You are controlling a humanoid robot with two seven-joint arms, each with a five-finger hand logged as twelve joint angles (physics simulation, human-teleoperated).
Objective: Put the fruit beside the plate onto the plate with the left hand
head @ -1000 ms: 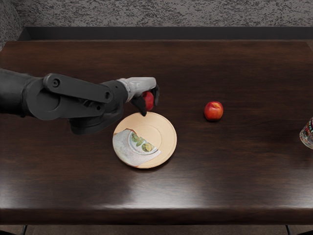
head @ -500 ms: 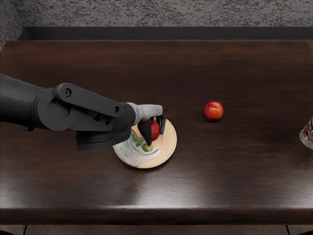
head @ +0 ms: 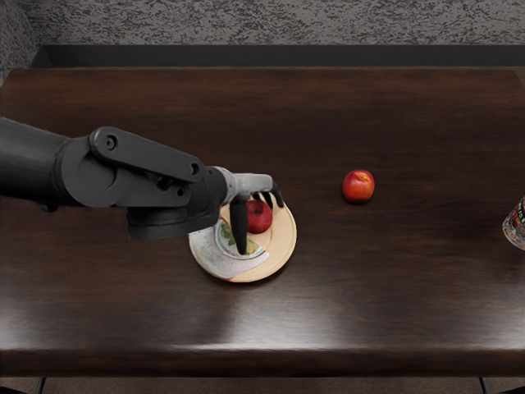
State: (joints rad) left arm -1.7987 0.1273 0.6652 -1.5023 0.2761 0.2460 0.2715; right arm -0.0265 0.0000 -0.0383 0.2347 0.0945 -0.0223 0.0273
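As the fruit (head: pixel 260 217) rests on the plate (head: pixel 281 239), left fingers (head: pixel 239 231) straddle it.

Glossy dark brown wooden table (head: pixel 394 279), tan plate (head: pixel 281 238) with grey-white and green patch, deep red apple (head: pixel 260 217), red-orange apple (head: pixel 358 186), dark grey arm (head: pixel 98 168), light grey left hand (head: pixel 250 197), black fingers (head: pixel 239 230), speckled grey wall (head: pixel 287 20).

The light in here is low and soft, falling from overhead. The dark polished bench (head: pixel 394 279) carries a broad pale sheen across the lower middle of the frame, while the rest of the wood stays deep brown. The plate (head: pixel 281 238) and the red fruit (head: pixel 358 185) right of centre each throw a small, soft-edged shadow close beneath them. The left arm (head: pixel 98 168) reads as flat charcoal with faint highlights. Everything looks slightly smoothed, evenly in focus.
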